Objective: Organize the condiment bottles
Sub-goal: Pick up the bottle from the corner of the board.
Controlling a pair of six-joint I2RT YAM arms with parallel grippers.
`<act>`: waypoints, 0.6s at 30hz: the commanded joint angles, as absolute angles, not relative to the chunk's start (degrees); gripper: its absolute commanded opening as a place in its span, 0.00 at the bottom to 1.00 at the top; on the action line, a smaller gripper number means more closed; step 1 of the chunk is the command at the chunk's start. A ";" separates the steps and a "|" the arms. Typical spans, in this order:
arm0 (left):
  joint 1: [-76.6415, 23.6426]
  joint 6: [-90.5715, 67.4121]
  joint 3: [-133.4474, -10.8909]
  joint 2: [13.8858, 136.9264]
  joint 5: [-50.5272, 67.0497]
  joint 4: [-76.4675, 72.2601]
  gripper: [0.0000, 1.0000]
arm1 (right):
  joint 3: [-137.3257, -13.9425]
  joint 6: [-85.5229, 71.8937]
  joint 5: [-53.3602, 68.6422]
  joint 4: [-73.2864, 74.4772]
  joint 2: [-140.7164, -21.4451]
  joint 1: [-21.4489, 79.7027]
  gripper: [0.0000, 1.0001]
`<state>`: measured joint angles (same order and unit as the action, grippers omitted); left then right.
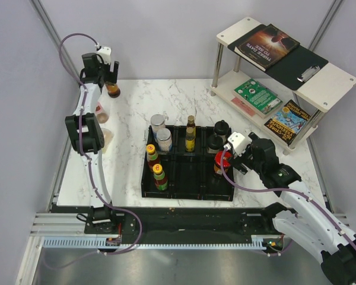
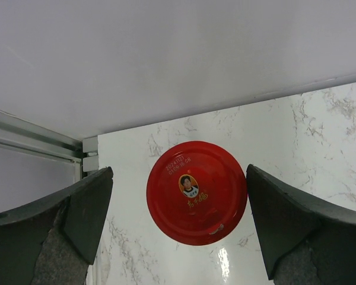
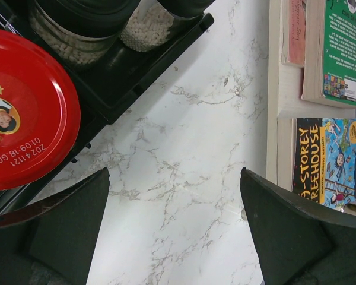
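My left gripper (image 1: pixel 111 76) (image 2: pixel 179 178) hangs open over a red-capped jar (image 1: pixel 113 90) (image 2: pixel 197 193) at the table's back left corner, with a finger on each side of the lid and not touching it. A pink-topped shaker (image 1: pixel 101 113) stands just nearer, partly hidden by the left arm. The black tray (image 1: pixel 187 189) holds silver-lidded jars (image 1: pixel 161 130), a slim dark bottle (image 1: pixel 190 133), black-lidded jars (image 1: pixel 218 135) (image 3: pixel 77 35), two yellow-capped bottles (image 1: pixel 156 166) and a red-capped jar (image 1: pixel 221 160) (image 3: pixel 24 113). My right gripper (image 1: pixel 232 157) (image 3: pixel 173 175) is open over bare marble just right of that jar, holding nothing.
A white two-tier shelf (image 1: pixel 320 89) with books (image 3: pixel 329 160) stands at the back right, close to the right gripper. The tray's rim (image 3: pixel 136 71) lies left of the right gripper. A wall and a metal rail (image 2: pixel 35 142) run just behind the left gripper.
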<state>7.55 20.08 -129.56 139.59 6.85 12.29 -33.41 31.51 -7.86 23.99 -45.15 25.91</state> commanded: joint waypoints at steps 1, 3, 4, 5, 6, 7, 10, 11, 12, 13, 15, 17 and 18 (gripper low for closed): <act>8.09 17.75 -132.36 141.50 8.96 12.57 1.00 | -33.49 31.64 -8.79 23.03 -45.44 25.66 0.98; 8.09 17.49 -132.63 141.85 9.40 12.48 0.99 | -33.49 31.64 -8.88 22.94 -45.44 25.66 0.98; 8.17 17.49 -132.80 142.20 9.75 12.57 1.00 | -33.49 31.64 -8.88 23.03 -45.35 25.66 0.98; 8.09 17.49 -132.98 142.21 9.93 12.66 0.99 | -33.49 31.64 -8.88 23.03 -45.44 25.66 0.98; 8.09 17.40 -133.07 142.38 10.28 12.66 0.99 | -33.49 31.55 -8.88 23.11 -45.44 25.66 0.98; 8.09 17.40 -133.07 142.47 10.46 12.66 0.99 | -33.57 31.55 -8.96 23.03 -45.53 25.66 0.98; 8.09 17.40 -133.07 142.56 11.42 12.75 0.99 | -33.57 31.55 -9.14 23.03 -45.44 25.66 0.98; 8.09 17.49 -133.15 142.91 11.51 12.83 0.99 | -33.57 31.55 -9.23 23.03 -45.44 25.66 0.98; 8.09 17.49 -133.24 143.00 11.86 12.75 0.99 | -33.57 31.55 -9.23 22.94 -45.44 25.66 0.98; 8.17 17.40 -133.33 143.09 11.87 12.74 0.99 | -33.57 31.55 -9.23 22.94 -45.44 25.66 0.98; 8.09 17.40 -133.42 143.35 12.04 12.83 0.98 | -33.49 31.55 -9.32 22.94 -45.44 25.75 0.98; 8.09 17.32 -133.42 143.61 12.21 12.83 0.96 | -33.49 31.55 -9.40 22.94 -45.70 25.58 0.98; 8.17 17.14 -133.50 143.70 12.48 12.83 0.96 | -33.49 31.55 -9.32 22.94 -45.79 25.58 0.98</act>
